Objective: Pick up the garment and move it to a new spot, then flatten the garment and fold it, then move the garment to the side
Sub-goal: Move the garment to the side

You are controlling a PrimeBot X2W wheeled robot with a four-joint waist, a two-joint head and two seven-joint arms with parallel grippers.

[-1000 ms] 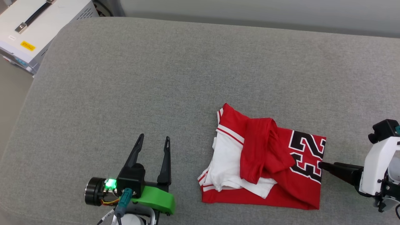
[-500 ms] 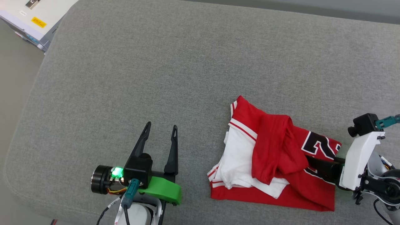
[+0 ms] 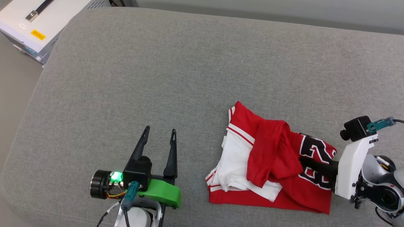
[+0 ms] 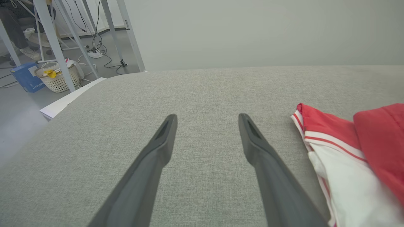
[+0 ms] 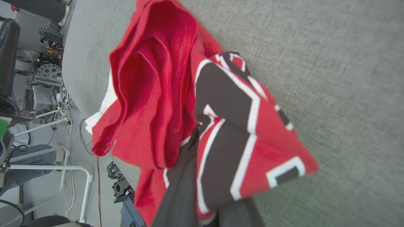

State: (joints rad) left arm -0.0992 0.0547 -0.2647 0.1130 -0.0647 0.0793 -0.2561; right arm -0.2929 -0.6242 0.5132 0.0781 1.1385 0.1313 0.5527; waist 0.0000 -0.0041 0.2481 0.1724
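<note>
A: Since the right gripper (image 3: 304, 161) is the one on the garment (image 3: 274, 148), which way does the cloth lie from its fingers?

B: Ahead of them, toward the robot's left. It comes in over the garment's right edge, fingers pressed together on the numbered red layer. In the right wrist view the garment (image 5: 151, 94) drapes over the right gripper (image 5: 192, 138), and one finger is hidden under the cloth.

A: Long axis?

B: Roughly left to right across the head view, so the fingers point along it. It's a folded bundle, with the white sleeve and loose red flap at the far end from the grip. My guess is that a drag to the right would trail that end.

A: Other arm?

B: The left gripper (image 3: 160, 130) has its fingers spread and holds nothing. It's well apart off the garment's left side, pointing away from the robot. In the left wrist view the left gripper (image 4: 207, 117) is over bare fabric, with the garment (image 4: 341, 157) at the right edge.

A: Surface, room?

B: A grey upholstered cushion (image 3: 189, 78) with the garment at its near right and plenty bare to the left. A white case (image 3: 34, 22) sits beyond the far left corner. On the floor there are frame legs (image 4: 50, 41), a basket (image 4: 58, 78), a blue box (image 4: 26, 80) and cables (image 4: 94, 47).
</note>
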